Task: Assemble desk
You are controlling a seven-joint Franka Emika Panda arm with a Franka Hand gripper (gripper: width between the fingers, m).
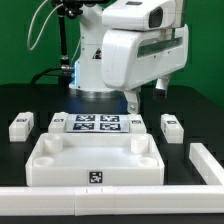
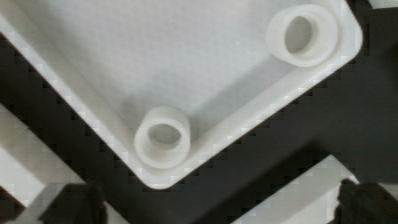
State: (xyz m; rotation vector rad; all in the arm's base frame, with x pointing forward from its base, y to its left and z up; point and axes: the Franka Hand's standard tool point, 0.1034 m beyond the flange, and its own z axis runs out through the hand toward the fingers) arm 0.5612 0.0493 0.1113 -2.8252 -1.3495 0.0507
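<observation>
The white tray-like tabletop (image 1: 60, 158) lies on the black table near the front, with a tag on its front wall. In the wrist view one corner of it (image 2: 169, 70) fills the picture, with two round rimmed sockets (image 2: 164, 135) (image 2: 306, 35). Small white block legs lie at the exterior view's left (image 1: 20, 127) and right (image 1: 171, 126), and two more (image 1: 57, 122) (image 1: 137, 122) flank the marker board (image 1: 97, 124). My gripper (image 1: 130, 101) hangs above the tabletop's front right corner. In the wrist view it (image 2: 210, 210) is open and empty, its dark fingertips (image 2: 54, 205) wide apart.
A white border rail (image 1: 110, 204) runs along the front edge. Another white piece (image 1: 206, 161) lies at the exterior view's right. The robot's base (image 1: 95, 60) stands behind the marker board. White strips (image 2: 302, 188) cross the black table in the wrist view.
</observation>
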